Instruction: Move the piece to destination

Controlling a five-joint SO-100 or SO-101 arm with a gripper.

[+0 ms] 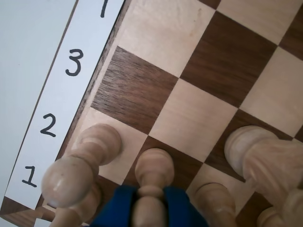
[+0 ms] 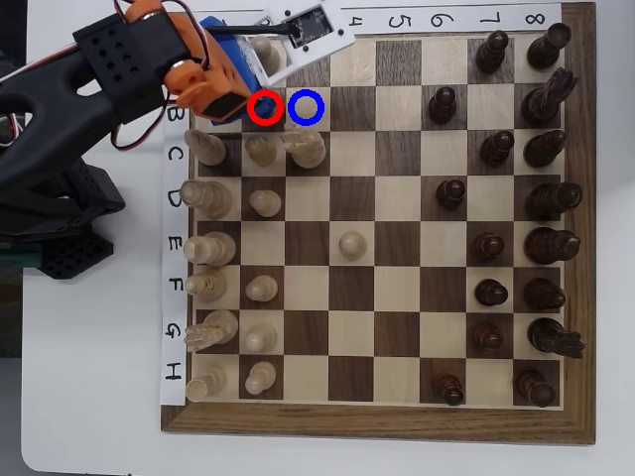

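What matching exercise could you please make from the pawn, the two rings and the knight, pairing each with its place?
1 pawn
2 blue ring
3 red ring
4 knight

a dark square
b in the gripper
c row C, overhead view
d light square

Pairs: 1-b, 2-d, 3-a, 4-c

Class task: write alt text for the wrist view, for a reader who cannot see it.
Blue gripper closed around a pale pawn at the bottom edge, over a wooden chessboard. Other pale pieces stand on either side, and a white strip numbered 1 to 3 runs along the left.
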